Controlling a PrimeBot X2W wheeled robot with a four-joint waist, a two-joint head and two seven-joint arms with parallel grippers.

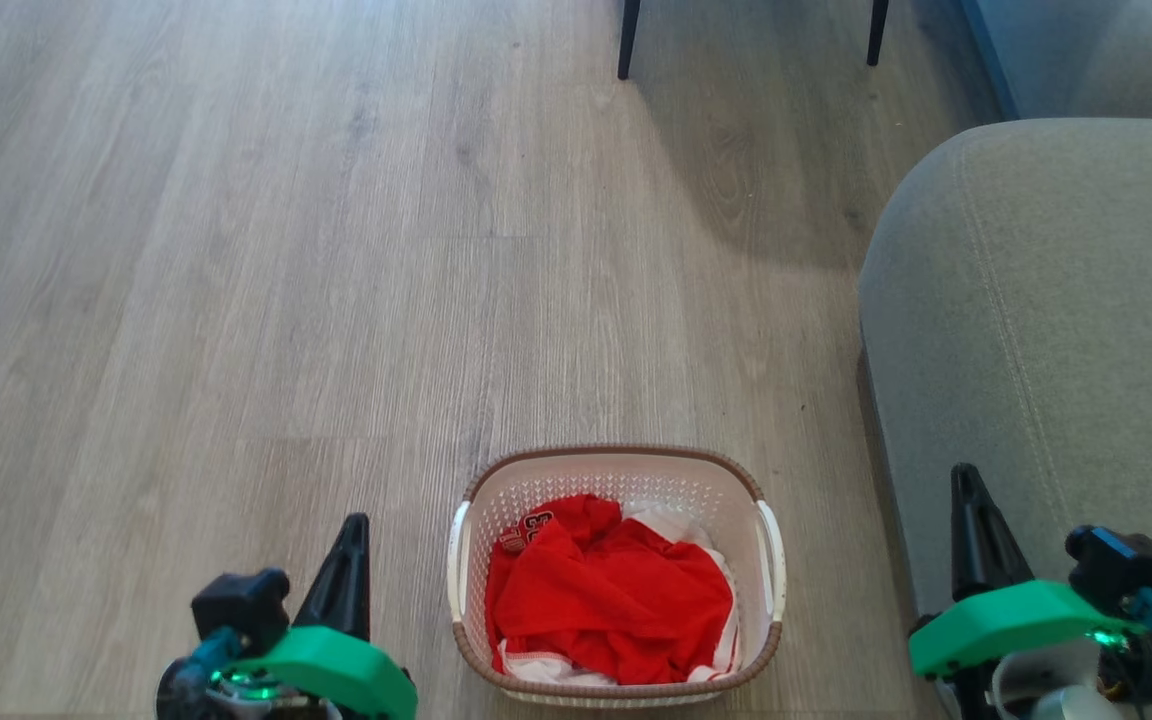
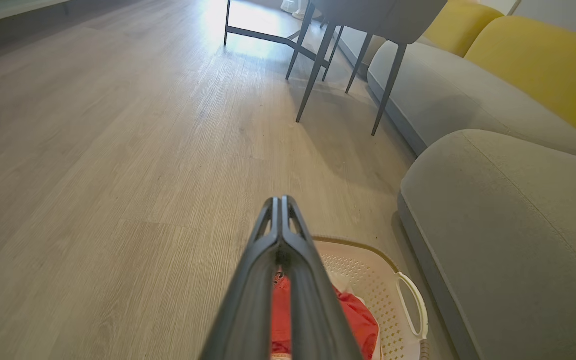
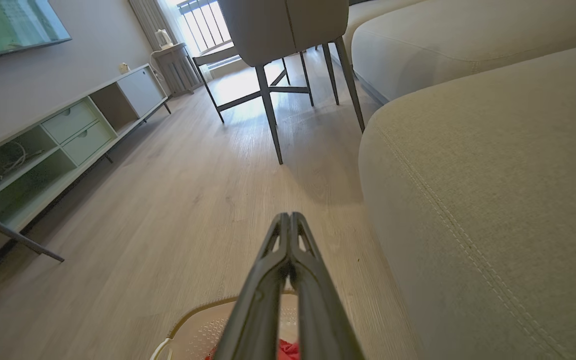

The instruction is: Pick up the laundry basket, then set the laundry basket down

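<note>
Laundry basket: the laundry basket [image 1: 616, 480] stands upright on the wood floor [image 1: 286, 250], close to where the floor meets the base of the grey sofa [image 1: 1046, 350], not touching it.
Contents: a crumpled red garment [image 1: 616, 595] lies over a white one [image 1: 681, 525], both below the brown rim (so the load should ride low if the basket is lifted level).
Handles: the white side handles [image 1: 456, 560] face outward, one toward each arm, and nothing holds them.
Left gripper: the left gripper [image 1: 356, 530] has its fingers pressed together on nothing. It is above the floor, to the left of the basket and apart from it.
Right gripper: the right gripper [image 1: 964, 480] is likewise closed and empty. It sits to the right of the basket, in front of the sofa.
Why so placed: one arm on each side suits a two-handed hold on the handles.
Stage: as I read it, this fits either a basket waiting to be lifted or one already put back down; the pictures cannot tell which.
Background: dark chair legs [image 1: 628, 40] stand at the far end of the floor, well apart from the basket.
</note>
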